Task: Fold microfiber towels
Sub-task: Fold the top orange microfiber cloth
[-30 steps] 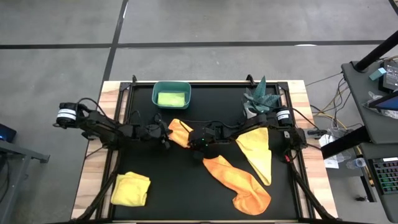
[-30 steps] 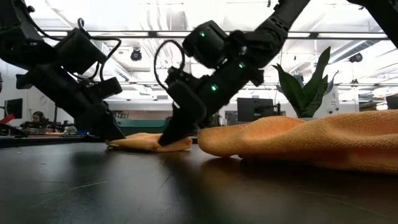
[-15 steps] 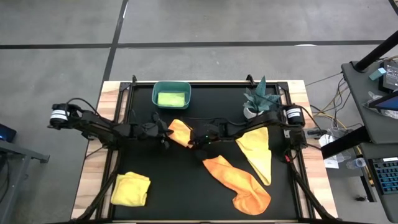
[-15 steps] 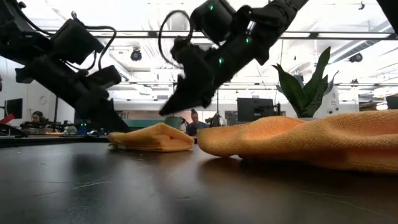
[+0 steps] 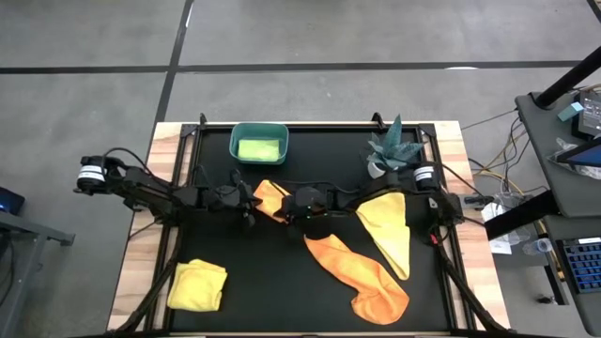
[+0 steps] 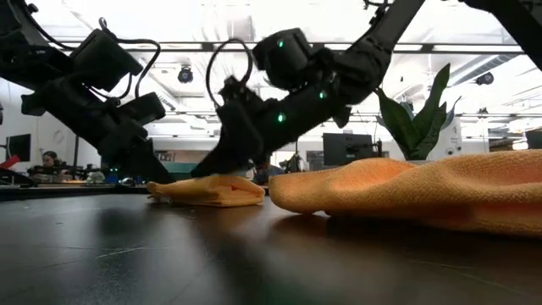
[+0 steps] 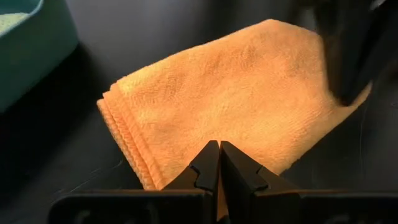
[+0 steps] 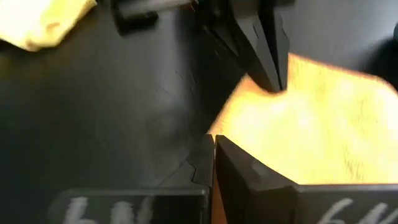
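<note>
A folded orange towel (image 5: 269,194) lies flat on the black mat at mid-table, also in the low view (image 6: 222,193). My left gripper (image 5: 252,207) is shut at its left edge. My right gripper (image 5: 285,215) is shut at its right side. A second orange towel (image 5: 362,272) and a yellow towel (image 5: 390,228) lie crumpled to the right. A folded yellow towel (image 5: 198,285) rests at the near left. A lime green towel (image 5: 258,148) lies in the teal bin (image 5: 238,132). My left gripper presses its shut fingertips (image 7: 219,151) on the folded orange towel near its left edge (image 7: 186,155), slanting down from the table's left. The towel lies flat on the mat. My right gripper rests its shut fingertips (image 6: 206,169) on the towel's top (image 6: 222,180), slanting down from the table's right.
A small potted plant (image 5: 392,148) stands at the far right of the mat. The teal bin is at the far edge, just behind the left gripper. Bare black mat (image 5: 272,282) lies between the folded yellow towel and the crumpled orange one.
My right gripper lifted off the folded orange towel, then came back down onto its top, tipping less steeply downward. The towel puffed up a little while it was free. My left gripper stayed at the towel's left edge.
</note>
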